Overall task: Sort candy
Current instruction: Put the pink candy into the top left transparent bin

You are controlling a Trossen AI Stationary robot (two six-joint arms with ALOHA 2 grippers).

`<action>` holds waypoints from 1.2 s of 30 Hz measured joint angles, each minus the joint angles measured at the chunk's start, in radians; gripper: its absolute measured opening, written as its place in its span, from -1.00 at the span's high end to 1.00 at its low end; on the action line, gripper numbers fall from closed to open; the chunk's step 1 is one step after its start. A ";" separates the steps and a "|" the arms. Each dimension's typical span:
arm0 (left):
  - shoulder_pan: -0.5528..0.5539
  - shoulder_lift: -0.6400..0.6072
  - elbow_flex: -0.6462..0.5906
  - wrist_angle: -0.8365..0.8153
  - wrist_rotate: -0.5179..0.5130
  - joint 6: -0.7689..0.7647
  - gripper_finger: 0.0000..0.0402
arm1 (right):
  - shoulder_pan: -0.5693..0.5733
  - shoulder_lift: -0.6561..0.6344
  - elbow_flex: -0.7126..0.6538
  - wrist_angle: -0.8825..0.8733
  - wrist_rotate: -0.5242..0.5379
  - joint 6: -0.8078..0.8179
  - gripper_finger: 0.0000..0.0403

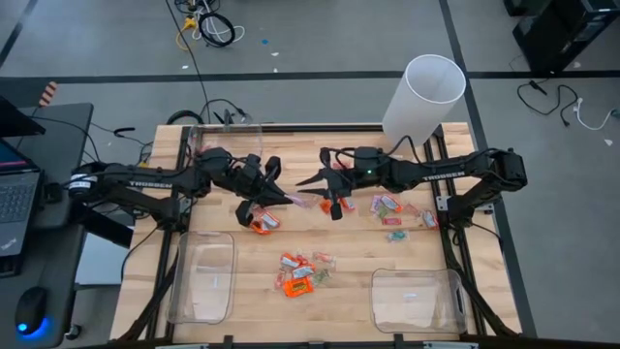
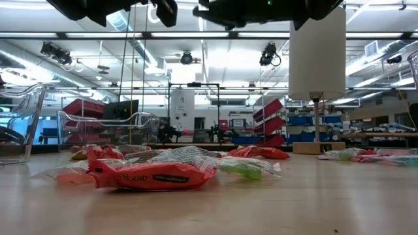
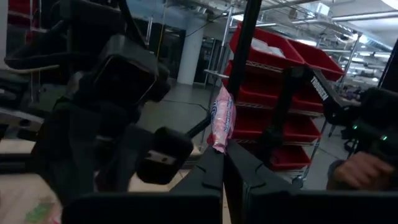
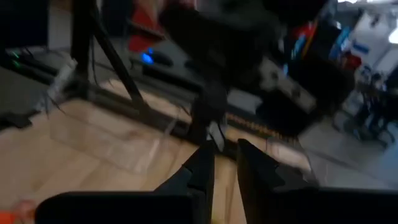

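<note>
Low view first: nearest to the camera lies an orange candy [image 2: 153, 176] flat on the wooden table [image 2: 313, 209], and beside it a green-tinted wrapper [image 2: 245, 168]. The board in front of them is bare.

From above, the near edge of the table carries two clear bins, one at the left corner [image 1: 201, 278] and one at the right corner [image 1: 417, 299]. Between them sits a small heap of orange candies [image 1: 298, 275], with free wood around it. A little farther, a few orange pieces lie under the left arm, and a scatter of pale and pink sweets [image 1: 392, 208] lies on the right side, near the table's right rail.

Above the middle of the table the two grippers meet, tip toward tip. The left gripper [image 1: 288, 198] has its fingers pressed together on a pink wrapped candy [image 3: 222, 118], which stands up from the fingertips in the left wrist view. The right gripper [image 1: 312, 180] is just beside it, its fingers slightly apart with a narrow gap between them, and I see nothing held there.

At the far edge stands a white tube [image 1: 423, 97], close to the right arm, and another clear bin [image 1: 228, 138] is at the far left.
</note>
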 joint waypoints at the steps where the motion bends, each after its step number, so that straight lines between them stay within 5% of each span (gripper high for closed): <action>1: 0.003 -0.010 0.000 -0.007 0.000 -0.009 0.99 | 0.000 0.000 0.000 -0.020 0.014 0.000 0.73; 14: 0.108 -0.274 0.000 -0.277 -0.029 -0.030 1.00 | 0.000 0.000 0.000 -0.216 0.024 0.062 0.74; 22: 0.216 -0.386 0.000 -0.634 -0.267 0.026 1.00 | 0.000 0.000 0.000 -0.213 0.024 0.069 0.75; 36: 0.380 -0.393 0.000 -1.163 -0.672 0.045 1.00 | 0.000 0.000 0.000 -0.213 0.023 0.069 0.76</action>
